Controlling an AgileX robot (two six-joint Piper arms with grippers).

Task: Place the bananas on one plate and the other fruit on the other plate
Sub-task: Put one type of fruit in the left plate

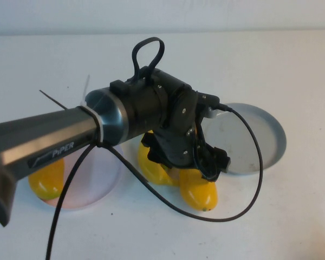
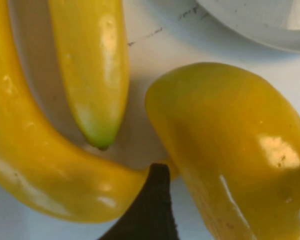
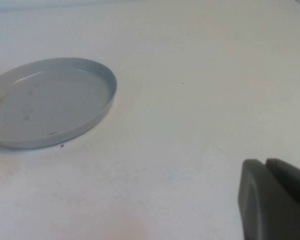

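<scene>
My left gripper (image 1: 197, 162) hangs low over the fruit lying between the two plates. It is open, with one dark finger (image 2: 155, 210) down between a banana and a mango. That plump yellow-orange mango (image 2: 230, 150) lies on the table (image 1: 197, 194). Two long yellow bananas (image 2: 95, 65) (image 2: 35, 165) lie beside it, mostly hidden under the gripper in the high view (image 1: 151, 165). The second mango (image 1: 46, 179) lies on the pink plate (image 1: 100, 179) at the left. The grey-blue plate (image 1: 249, 138) at the right holds nothing. My right gripper (image 3: 265, 167) is shut, well away from the grey-blue plate (image 3: 50, 102).
The left arm's black cable (image 1: 227, 214) loops over the table in front of the fruit. A white wall (image 1: 162, 16) runs along the table's far edge. The grey-blue plate's rim also shows in the left wrist view (image 2: 260, 20).
</scene>
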